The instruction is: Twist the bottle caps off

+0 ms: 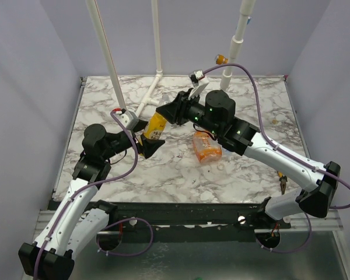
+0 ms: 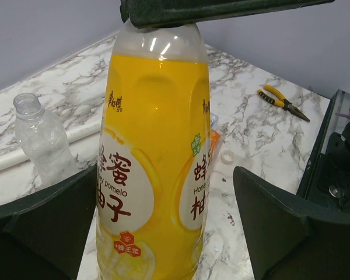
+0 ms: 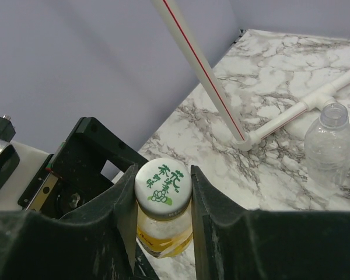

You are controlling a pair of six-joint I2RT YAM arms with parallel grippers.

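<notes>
Straddling the yellow-orange bottle's (image 2: 154, 146) lower body over the desk (image 1: 163, 175), the left end effector (image 1: 147, 146) is released, fingers (image 2: 41, 227) standing clear on both sides. The bottle's long axis climbs rightward to its white cap (image 3: 163, 184), which the right end effector (image 3: 162, 175) grasps end-on, best placed to twist.

Right tool (image 3: 162, 197) probably hides bottle cap (image 3: 163, 178) from left wrist.

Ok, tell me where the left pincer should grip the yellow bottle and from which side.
Probably best: grip the yellow bottle around its labelled midsection, coming in level from the side. The right pincer clamps the cap at the top, and the left pincer stands open, flanking that wide body.
</notes>
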